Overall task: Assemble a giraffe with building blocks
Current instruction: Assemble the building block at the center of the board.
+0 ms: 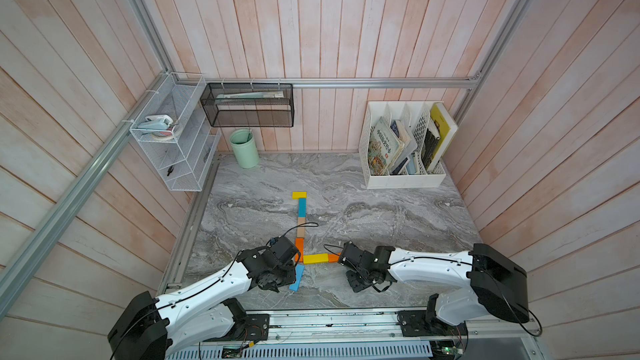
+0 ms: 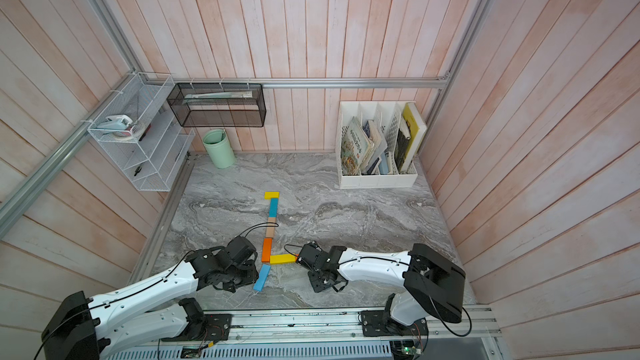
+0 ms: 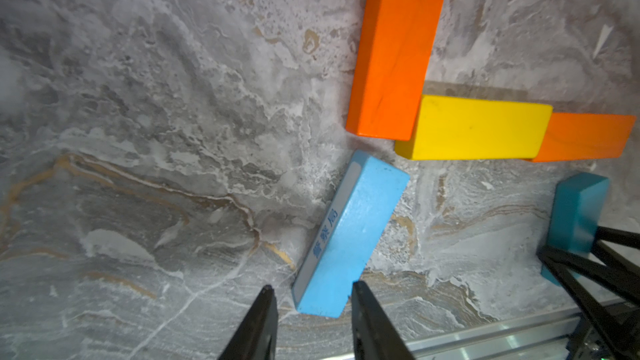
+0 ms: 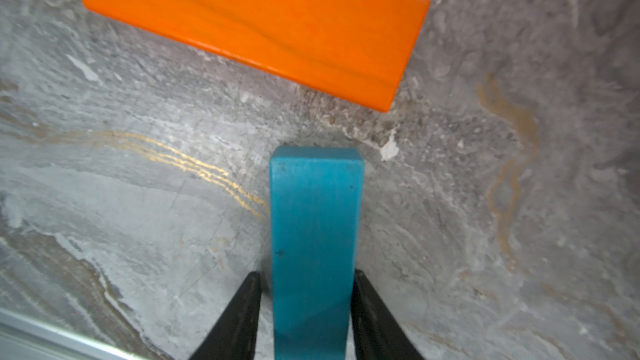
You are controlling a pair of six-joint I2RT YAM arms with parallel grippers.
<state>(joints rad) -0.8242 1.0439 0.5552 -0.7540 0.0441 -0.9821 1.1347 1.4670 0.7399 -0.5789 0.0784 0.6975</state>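
Here, teal block [image 4: 317, 237] sits between right fingers [image 4: 239, 320].

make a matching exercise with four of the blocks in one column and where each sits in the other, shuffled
1. yellow head block
2. tan block
3. light blue block
4. loose teal block

a. slanted, one end between the jaws of the left gripper
b. in line between the neck teal block and neck orange block
c. crosswise, farthest from the arms
d. between the jaws of the right gripper

Pairs: 1-c, 2-b, 3-a, 4-d
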